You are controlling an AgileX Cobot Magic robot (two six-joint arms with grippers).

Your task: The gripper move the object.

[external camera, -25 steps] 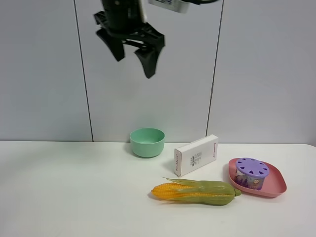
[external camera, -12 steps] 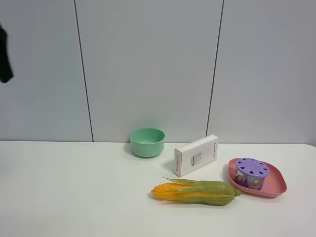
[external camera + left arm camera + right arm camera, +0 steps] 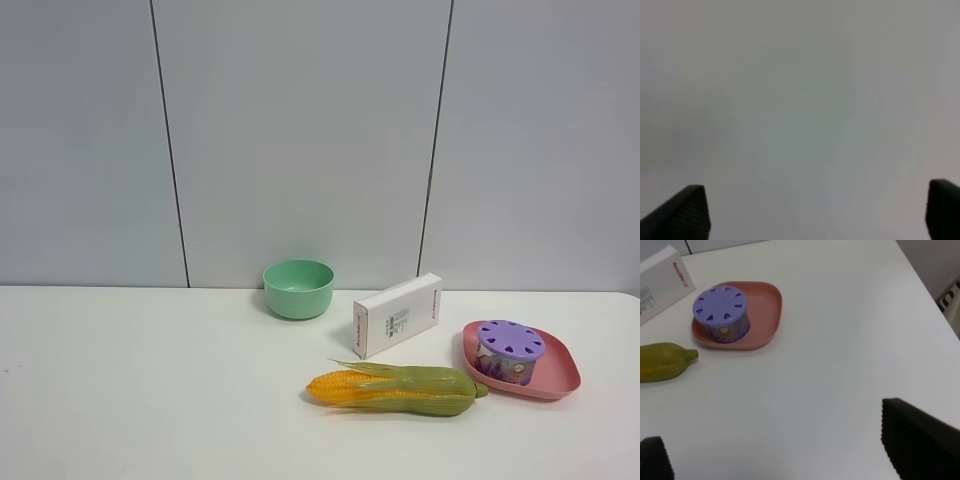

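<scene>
The purple canister (image 3: pixel 510 351) with its lilac holed lid stands upright in a pink plate (image 3: pixel 556 379) at the right of the table. It also shows in the right wrist view (image 3: pixel 721 313), on the same plate (image 3: pixel 762 308). My right gripper (image 3: pixel 775 452) is open and empty, well apart from the canister, over bare table. My left gripper (image 3: pixel 815 212) is open, its fingertips (image 3: pixel 687 212) wide apart against a blank grey surface. Neither gripper shows in the exterior view.
A mint-green bowl (image 3: pixel 298 288) stands at the back centre. A white box (image 3: pixel 396 314) lies beside the plate. A corn cob (image 3: pixel 395 389) lies in front of the box. The table's right edge (image 3: pixel 927 287) is near the plate.
The left arm, high above the bowl a second ago, swung left and has left the exterior view. The objects on the table have not moved.
</scene>
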